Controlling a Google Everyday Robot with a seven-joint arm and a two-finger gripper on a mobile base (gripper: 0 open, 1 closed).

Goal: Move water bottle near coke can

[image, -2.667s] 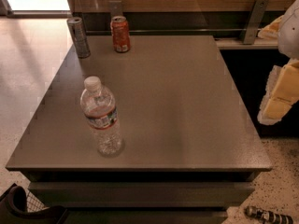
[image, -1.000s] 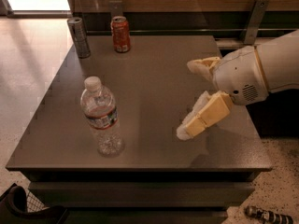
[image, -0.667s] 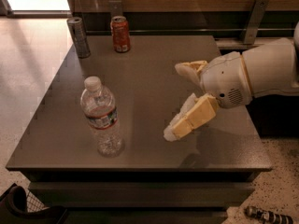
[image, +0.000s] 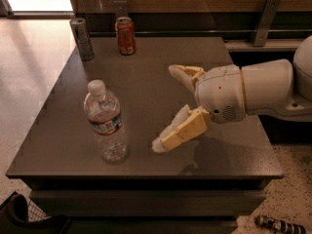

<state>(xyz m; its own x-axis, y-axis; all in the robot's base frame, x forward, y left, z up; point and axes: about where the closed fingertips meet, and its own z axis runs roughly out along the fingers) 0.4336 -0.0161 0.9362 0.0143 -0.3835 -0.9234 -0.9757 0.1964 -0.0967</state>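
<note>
Dark grey-brown square table (image: pixel 146 77) fills most of the camera view, with a wood-panelled wall behind it and pale speckled floor to the left and at lower right. Water bottle (image: pixel 105 123): upright on the near-left part of the tabletop, close to the front edge, white cap on, label band round its middle, clear ribbed body below. Coke can (image: pixel 126 35): upright at the far edge of the table, left of centre, red-orange with a silver top. Bottle and can are well apart, nearly the full depth of the table between them. Slim silver-grey can (image: pixel 82 39): upright near the far-left corner, just left of the coke can and not touching it. Gripper (image: pixel 165 108): over the middle of the table, to the right of the bottle and clear of it, nothing touching. Its two cream-coloured fingers (image: pixel 183 130) are spread wide apart and point left toward the bottle, one finger toward the far side, the other toward the near side and low over the tabletop; nothing is held between them. White arm (image: pixel 265 87) enters from the right edge of the view, above the table's right side. Grey metal bracket (image: pixel 265 13) is fixed against the back wall at upper right. Dark mesh-sided object (image: pixel 19 213) sits on the floor at lower left, partly cut off. Small dark striped object (image: pixel 280 224) lies on the floor at lower right; what it is cannot be told.
</note>
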